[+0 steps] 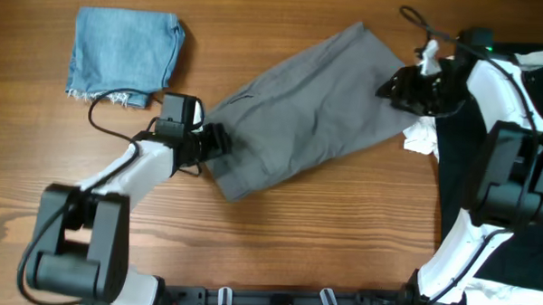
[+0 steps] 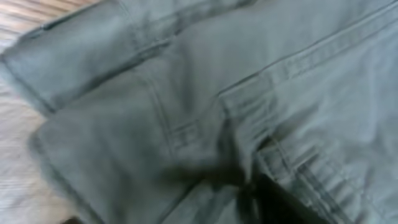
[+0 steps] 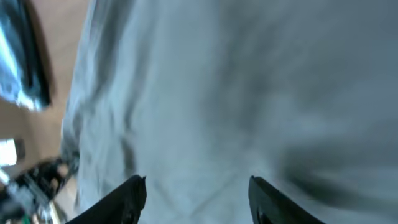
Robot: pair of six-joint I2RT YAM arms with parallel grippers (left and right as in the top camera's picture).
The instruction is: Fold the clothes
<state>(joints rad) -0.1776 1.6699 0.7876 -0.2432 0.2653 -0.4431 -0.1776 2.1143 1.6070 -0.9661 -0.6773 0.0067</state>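
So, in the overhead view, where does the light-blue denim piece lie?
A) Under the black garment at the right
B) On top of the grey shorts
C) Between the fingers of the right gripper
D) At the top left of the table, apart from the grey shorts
D: the overhead view shows the denim piece at the top left, with bare wood between it and the grey shorts.

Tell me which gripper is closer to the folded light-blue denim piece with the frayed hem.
Left. The left gripper sits at the grey woven shorts' lower-left end, just below-right of the light-blue denim piece; the right gripper is at the shorts' far end.
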